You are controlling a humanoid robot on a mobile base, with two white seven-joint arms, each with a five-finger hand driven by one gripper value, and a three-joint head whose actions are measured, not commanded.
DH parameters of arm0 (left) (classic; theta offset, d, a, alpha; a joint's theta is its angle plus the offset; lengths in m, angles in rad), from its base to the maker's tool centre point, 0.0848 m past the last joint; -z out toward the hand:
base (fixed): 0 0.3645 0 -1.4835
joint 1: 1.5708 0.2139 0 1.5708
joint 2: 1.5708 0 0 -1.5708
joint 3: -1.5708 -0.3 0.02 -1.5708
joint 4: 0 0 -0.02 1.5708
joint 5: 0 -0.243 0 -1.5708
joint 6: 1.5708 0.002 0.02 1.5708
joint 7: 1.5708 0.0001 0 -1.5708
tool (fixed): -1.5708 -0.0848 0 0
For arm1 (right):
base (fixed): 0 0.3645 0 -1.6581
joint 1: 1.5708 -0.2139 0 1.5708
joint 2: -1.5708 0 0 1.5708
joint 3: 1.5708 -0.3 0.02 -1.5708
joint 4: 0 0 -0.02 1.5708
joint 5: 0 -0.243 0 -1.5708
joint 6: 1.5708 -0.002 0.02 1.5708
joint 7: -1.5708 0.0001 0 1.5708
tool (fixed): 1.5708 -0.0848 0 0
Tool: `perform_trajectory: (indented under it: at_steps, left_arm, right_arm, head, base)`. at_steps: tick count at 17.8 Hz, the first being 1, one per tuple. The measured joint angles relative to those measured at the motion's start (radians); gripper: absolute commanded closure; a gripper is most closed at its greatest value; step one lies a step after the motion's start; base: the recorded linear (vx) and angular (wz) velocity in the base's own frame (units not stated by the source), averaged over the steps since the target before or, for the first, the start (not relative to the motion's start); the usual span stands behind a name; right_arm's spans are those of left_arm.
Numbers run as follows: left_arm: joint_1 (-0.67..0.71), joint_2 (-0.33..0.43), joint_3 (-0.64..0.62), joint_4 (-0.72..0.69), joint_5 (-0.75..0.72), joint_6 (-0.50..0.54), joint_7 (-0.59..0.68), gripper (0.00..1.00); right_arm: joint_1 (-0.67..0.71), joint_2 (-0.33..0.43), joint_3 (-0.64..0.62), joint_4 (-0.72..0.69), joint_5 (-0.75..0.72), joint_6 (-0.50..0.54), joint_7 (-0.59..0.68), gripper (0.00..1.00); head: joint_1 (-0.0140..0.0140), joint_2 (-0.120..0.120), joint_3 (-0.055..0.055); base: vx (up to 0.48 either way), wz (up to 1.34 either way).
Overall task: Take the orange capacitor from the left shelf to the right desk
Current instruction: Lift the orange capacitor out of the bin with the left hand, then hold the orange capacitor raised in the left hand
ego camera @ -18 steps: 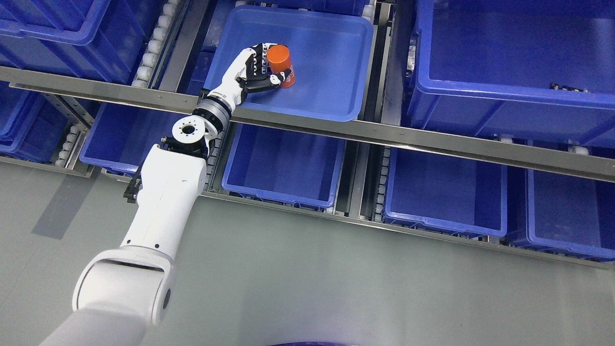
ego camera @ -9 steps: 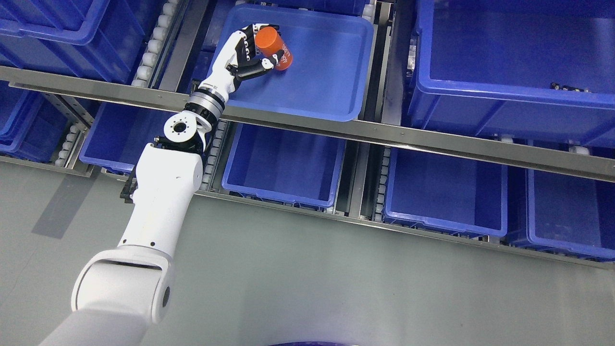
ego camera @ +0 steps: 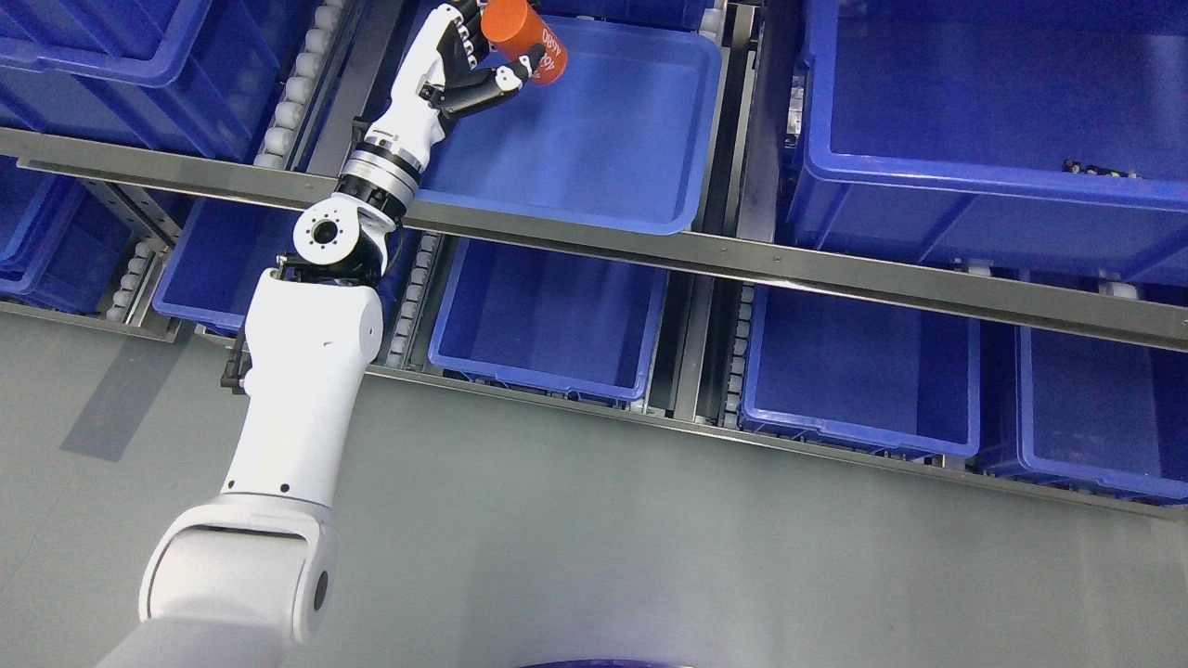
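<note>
The white left hand (ego camera: 457,57) has its black-jointed fingers wrapped round the orange cylindrical capacitor (ego camera: 524,39), holding it tilted above the far-left corner of the shallow blue plastic tray (ego camera: 603,139) on the steel-railed shelf. That tray's floor shows bare. Below the steel rail (ego camera: 742,255), a row of blue plastic bins (ego camera: 548,320) shows nothing inside. A deep blue plastic crate (ego camera: 984,139) sits to the right.
</note>
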Motion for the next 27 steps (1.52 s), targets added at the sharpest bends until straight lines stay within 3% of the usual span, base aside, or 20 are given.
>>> perform_trajectory:
  at_steps: [10, 19, 27]
  left_arm:
    - [0.130, 0.000, 0.030, -0.307, 0.025, 0.074, -0.001, 0.99]
    - [0.364, 0.000, 0.054, -0.502, 0.031, -0.196, -0.006, 0.99]
    - [0.530, 0.000, 0.063, -0.583, 0.032, -0.309, -0.006, 0.99]
  right_arm:
    - [0.000, 0.000, 0.000, 0.000, 0.000, 0.000, 0.000, 0.00]
    - [0.000, 0.000, 0.000, 0.000, 0.000, 0.000, 0.000, 0.00]
    - [0.000, 0.000, 0.000, 0.000, 0.000, 0.000, 0.000, 0.00]
  head:
    - [0.0000, 0.000, 0.000]
    - [0.0000, 0.000, 0.000]
    - [0.0000, 0.000, 0.000]
  base:
    - [0.000, 0.00]
    - [0.000, 0.00]
    - [0.000, 0.00]
